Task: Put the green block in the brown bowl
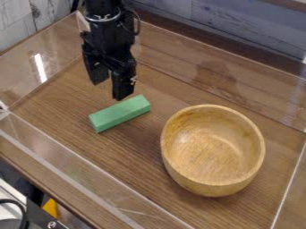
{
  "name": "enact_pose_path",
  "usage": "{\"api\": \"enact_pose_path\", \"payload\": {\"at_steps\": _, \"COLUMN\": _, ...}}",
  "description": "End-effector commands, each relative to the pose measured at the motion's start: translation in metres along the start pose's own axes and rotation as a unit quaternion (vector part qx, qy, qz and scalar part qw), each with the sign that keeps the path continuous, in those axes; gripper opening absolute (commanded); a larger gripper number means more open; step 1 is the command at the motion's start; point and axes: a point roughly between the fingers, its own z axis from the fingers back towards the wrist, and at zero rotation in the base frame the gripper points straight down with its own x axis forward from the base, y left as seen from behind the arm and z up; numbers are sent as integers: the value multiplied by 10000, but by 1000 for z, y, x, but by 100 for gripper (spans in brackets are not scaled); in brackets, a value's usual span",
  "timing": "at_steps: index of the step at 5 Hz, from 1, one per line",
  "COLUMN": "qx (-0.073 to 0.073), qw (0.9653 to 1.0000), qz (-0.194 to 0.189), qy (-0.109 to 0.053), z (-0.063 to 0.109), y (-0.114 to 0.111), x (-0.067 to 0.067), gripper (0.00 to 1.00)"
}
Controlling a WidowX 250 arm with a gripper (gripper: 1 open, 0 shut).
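Observation:
The green block lies flat on the wooden table, a bright green bar angled up to the right, left of the brown bowl. The bowl is round, light wood with a thick rim, and nothing is inside it. My gripper hangs from the black arm just above and behind the block's left half. Its two dark fingers stand spread apart with nothing between them, clear of the block.
A clear wall runs along the table's front and left edges. A grey plank wall stands behind the table. Bare wood lies between the block and the bowl and behind both.

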Motion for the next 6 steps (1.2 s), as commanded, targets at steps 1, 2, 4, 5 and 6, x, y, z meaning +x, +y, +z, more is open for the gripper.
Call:
{"api": "enact_pose_path", "payload": {"at_steps": 1, "qx": 89, "qw": 9999, "qz": -52, "qy": -60, "z": -3, "y": 5, "x": 0, "gripper": 100}}
{"api": "enact_pose_path", "payload": {"at_steps": 2, "qx": 121, "qw": 9995, "qz": -299, "qy": -46, "z": -16, "y": -2, "x": -2, "gripper": 100}}
{"api": "enact_pose_path", "payload": {"at_steps": 4, "qx": 192, "qw": 9996, "qz": 197, "qy": 21, "z": -44, "y": 9, "x": -4, "gripper": 100}}
{"api": "enact_pose_path", "payload": {"at_steps": 5, "qx": 171, "qw": 9998, "qz": 34, "qy": 27, "z": -51, "y": 14, "x": -3, "gripper": 0}}
{"api": "enact_pose_path", "payload": {"at_steps": 6, "qx": 107, "qw": 9999, "qz": -71, "qy": 63, "z": -51, "y": 18, "x": -1, "gripper": 0}}
